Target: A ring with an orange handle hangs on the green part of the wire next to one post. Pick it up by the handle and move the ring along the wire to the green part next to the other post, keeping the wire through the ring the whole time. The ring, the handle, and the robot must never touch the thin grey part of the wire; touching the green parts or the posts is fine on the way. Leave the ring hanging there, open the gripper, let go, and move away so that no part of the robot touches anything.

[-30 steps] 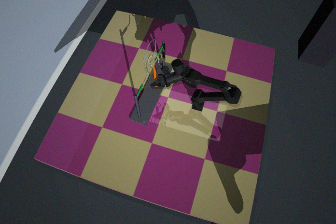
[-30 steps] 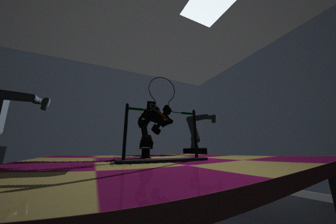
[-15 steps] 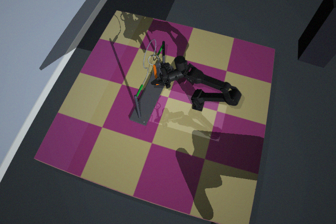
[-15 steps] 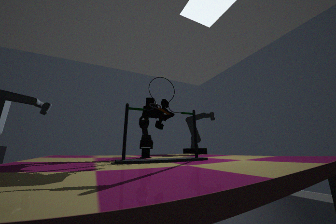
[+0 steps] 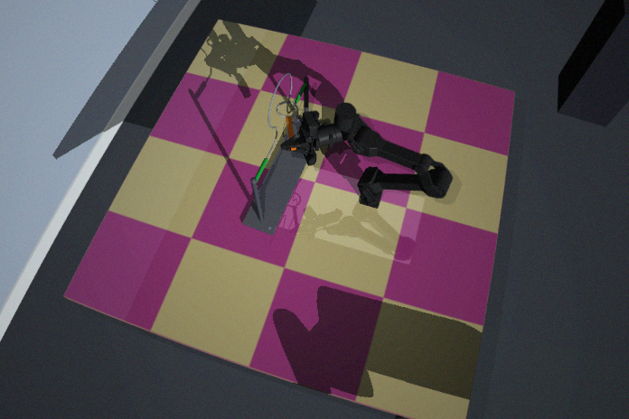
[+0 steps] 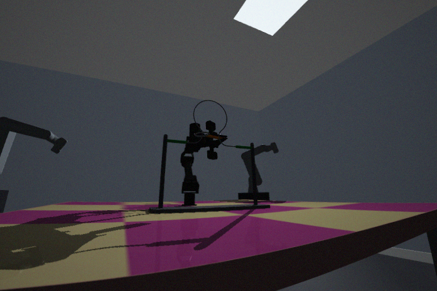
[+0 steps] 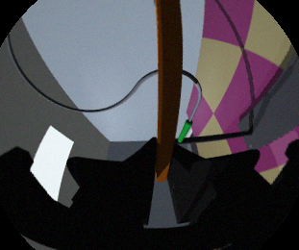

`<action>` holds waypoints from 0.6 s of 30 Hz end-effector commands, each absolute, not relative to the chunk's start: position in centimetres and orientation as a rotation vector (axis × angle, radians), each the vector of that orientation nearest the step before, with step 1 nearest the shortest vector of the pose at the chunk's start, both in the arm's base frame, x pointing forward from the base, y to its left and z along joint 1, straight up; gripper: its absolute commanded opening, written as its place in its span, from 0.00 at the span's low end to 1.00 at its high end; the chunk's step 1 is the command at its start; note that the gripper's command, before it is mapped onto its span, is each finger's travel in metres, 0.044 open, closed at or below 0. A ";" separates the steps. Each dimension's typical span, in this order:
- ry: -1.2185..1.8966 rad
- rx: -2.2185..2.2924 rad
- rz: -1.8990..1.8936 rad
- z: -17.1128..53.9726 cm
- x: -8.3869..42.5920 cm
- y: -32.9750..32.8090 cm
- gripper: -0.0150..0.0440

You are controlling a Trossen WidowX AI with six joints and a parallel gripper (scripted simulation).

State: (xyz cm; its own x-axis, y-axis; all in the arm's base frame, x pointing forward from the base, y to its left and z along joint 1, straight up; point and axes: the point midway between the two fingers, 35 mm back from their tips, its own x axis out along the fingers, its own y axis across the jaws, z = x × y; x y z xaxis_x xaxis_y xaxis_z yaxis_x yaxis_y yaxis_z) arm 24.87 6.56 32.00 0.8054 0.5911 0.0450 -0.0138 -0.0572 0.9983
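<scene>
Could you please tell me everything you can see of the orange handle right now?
The orange handle is a slim, smooth, matt rod. In the wrist view it runs straight up from between the dark fingers of the gripper, which is shut on its lower end; its top runs out of the picture. From the exterior it lies near level at wire height, between the posts. The ring is too faint to judge.
</scene>
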 end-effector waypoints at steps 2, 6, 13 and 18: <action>0.451 1.670 0.573 34.0 24.7 6.4 0.00; 0.429 1.758 0.606 35.4 24.7 6.0 0.00; 0.394 1.899 0.659 37.7 24.6 5.1 0.00; 0.370 1.984 0.685 39.1 24.6 4.4 0.00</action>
